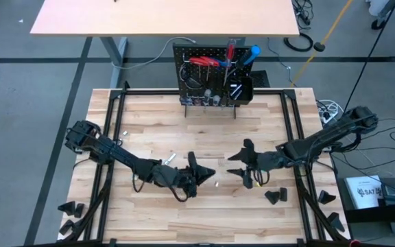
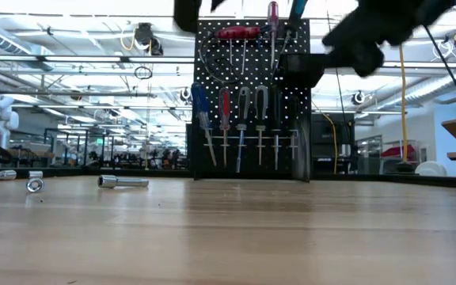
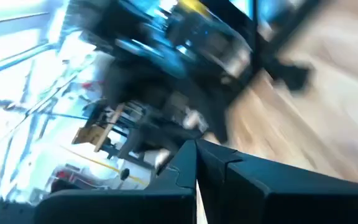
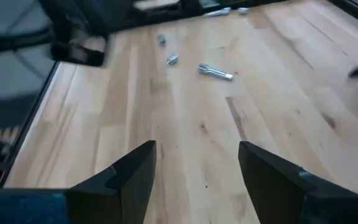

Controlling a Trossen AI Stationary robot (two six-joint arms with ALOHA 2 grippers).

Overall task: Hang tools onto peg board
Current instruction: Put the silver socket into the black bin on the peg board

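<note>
Two arms mid-table. Left gripper (image 1: 199, 175) pinched shut, nothing visibly held. Right gripper (image 1: 242, 163) partly open, empty. Peg board (image 1: 214, 75) top centre, mostly loaded. Loose metal bits (image 4: 215, 72) remain; I'd approach low, grab mid-shaft.

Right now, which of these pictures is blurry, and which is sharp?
Left wrist view: smeared throughout, only the shut left claw readable. Right wrist view: table fairly clear, far bits soft. Low view: peg board sharp, arm overhead blurred. High view: evenly lit, sharp.
</note>
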